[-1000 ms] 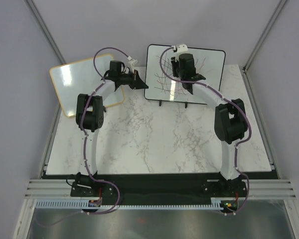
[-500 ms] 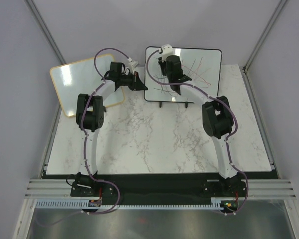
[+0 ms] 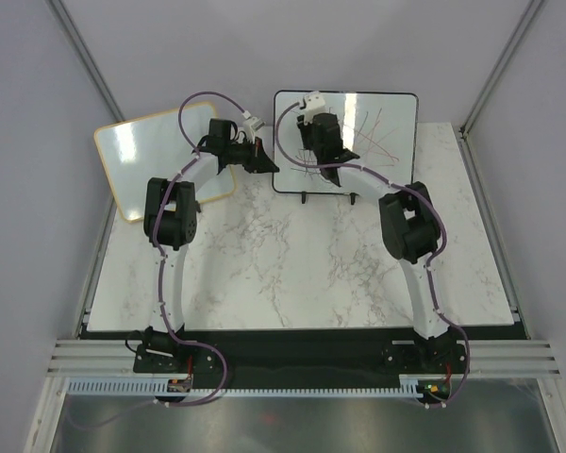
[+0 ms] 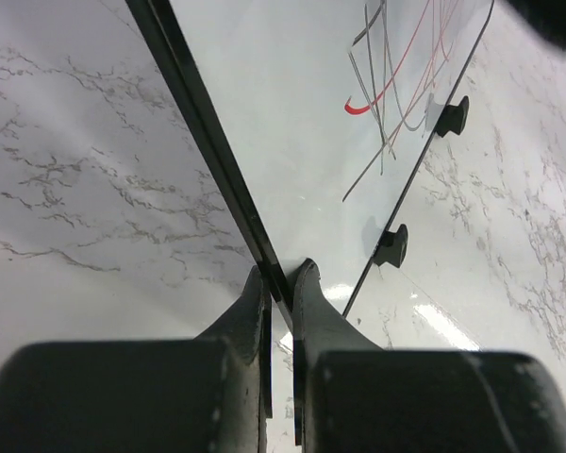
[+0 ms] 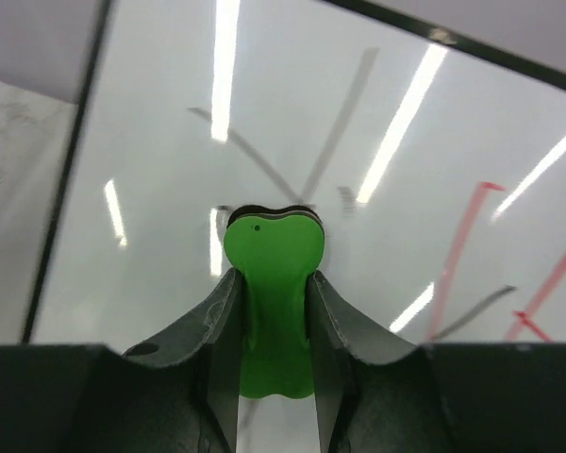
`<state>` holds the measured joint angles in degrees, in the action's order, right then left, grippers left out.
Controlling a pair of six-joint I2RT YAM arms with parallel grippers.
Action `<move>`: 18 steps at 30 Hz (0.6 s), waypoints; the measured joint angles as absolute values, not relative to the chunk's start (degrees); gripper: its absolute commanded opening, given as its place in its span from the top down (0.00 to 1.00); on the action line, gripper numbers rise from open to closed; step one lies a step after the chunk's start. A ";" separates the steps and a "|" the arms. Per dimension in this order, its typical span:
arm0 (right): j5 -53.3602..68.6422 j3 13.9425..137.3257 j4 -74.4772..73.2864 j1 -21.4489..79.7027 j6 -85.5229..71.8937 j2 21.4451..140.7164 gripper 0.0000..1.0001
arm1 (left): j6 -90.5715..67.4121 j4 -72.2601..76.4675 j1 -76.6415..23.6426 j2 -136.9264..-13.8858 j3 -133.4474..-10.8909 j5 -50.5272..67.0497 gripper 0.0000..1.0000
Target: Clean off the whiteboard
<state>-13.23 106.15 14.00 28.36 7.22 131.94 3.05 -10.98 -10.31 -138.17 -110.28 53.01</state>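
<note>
At the far middle of the marble table (image 3: 292,274), the whiteboard (image 3: 387,160) stands upright on two small black feet, with red and black lines across its right part. The left gripper (image 4: 281,278) has its fingers pressed together on the board's thin black left edge. The right gripper (image 5: 274,283) pinches a green eraser (image 5: 274,250), whose tip meets the board's left part. A wooden-framed board (image 3: 146,156) lies at the far left.
</note>
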 measured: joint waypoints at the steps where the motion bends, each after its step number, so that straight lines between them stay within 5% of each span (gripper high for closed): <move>1: -13.47 105.67 14.37 26.92 6.74 131.57 1.00 | 3.05 -10.96 -10.31 -138.17 -110.26 52.86 0.98; 11: -16.60 102.59 15.46 14.33 4.12 127.24 1.00 | 3.07 -10.92 -10.37 -138.08 -110.26 52.90 0.98; 18: -16.51 107.81 13.91 18.31 4.60 129.43 1.00 | 3.92 -11.49 -10.35 -138.08 -110.08 52.51 0.98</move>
<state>-16.51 107.81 13.91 18.31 4.60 129.43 3.92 -11.49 -10.35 -138.08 -110.08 52.51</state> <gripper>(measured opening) 0.369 0.061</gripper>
